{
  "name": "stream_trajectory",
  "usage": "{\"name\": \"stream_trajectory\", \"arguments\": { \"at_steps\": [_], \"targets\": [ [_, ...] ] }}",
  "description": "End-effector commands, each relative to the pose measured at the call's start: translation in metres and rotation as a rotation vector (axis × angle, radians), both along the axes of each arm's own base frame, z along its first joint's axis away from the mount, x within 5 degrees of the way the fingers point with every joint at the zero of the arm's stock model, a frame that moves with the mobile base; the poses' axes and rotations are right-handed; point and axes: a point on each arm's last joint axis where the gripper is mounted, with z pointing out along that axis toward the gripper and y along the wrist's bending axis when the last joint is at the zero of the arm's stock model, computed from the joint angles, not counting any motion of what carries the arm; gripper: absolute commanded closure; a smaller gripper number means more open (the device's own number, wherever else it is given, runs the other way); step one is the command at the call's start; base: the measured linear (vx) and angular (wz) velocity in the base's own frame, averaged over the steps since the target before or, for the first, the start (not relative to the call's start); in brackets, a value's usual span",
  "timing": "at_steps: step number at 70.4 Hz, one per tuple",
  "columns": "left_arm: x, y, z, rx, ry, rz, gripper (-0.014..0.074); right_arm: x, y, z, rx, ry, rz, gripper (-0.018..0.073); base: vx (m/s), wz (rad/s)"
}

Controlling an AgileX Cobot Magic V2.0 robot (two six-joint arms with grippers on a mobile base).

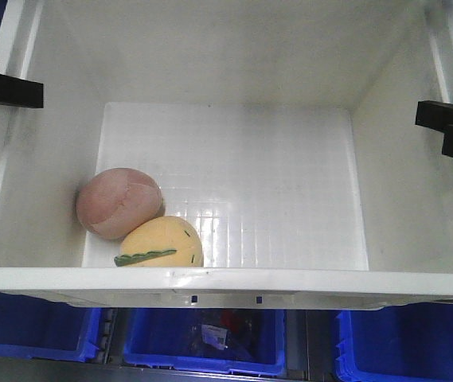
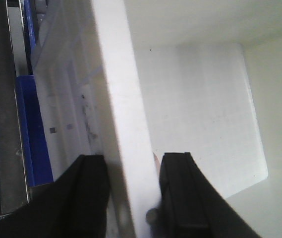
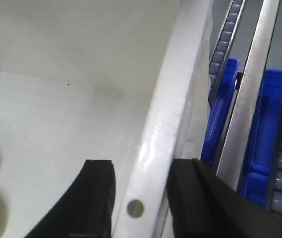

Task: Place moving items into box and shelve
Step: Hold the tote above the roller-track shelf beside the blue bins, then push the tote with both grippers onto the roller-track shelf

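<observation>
left wrist-mounted and right wrist-mounted views show both fingers (image 2: 93, 198) (image 3: 98, 198) clamping opposite rims of the box (image 1: 210, 280).

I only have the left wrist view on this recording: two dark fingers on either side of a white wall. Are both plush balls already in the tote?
Observer: Yes. The front view shows the pink-brown ball and the yellow ball touching each other on the floor of the white tote, in its near-left corner.
Operator: What is the right hand doing?
Observer: The right hand straddles the opposite side wall, one finger inside the tote and one outside, mirroring the left hand.
Operator: Anything below the tote?
Observer: Blue bins sit beneath its near edge; the middle one holds some small items I cannot identify.
</observation>
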Motion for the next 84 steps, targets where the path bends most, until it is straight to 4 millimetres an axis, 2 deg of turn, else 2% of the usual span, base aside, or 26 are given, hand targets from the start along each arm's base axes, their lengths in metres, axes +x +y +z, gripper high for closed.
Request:
{"name": "stream_trajectory", "arguments": {
  "at_steps": [1, 17, 40, 67, 84],
  "targets": [
    [-0.004, -0.007, 0.031, -0.141, -0.176, -0.010, 0.0602, 0.005, 0.002, 0.023, 0.098, -0.128, -0.027, 0.0564, 0.00, 0.00],
    [0.007, -0.008, 0.026, -0.114, -0.181, -0.015, 0.0602, 0.028, 0.004, 0.013, 0.146, -0.085, -0.051, 0.0564, 0.00, 0.00],
    [0.034, -0.006, 0.021, -0.065, -0.280, 0.031, 0.0602, 0.065, 0.009, -0.002, 0.093, -0.138, -0.003, 0.0564, 0.00, 0.00],
    [0.085, -0.009, -0.009, -0.009, -0.260, 0.064, 0.0602, 0.101, 0.017, -0.025, 0.107, -0.156, 0.047, 0.0564, 0.00, 0.00],
    [0.114, -0.008, -0.025, 0.020, -0.301, 0.118, 0.0602, 0.112, 0.017, -0.037, 0.115, -0.122, 0.030, 0.0564, 0.00, 0.00]
  ]
}}
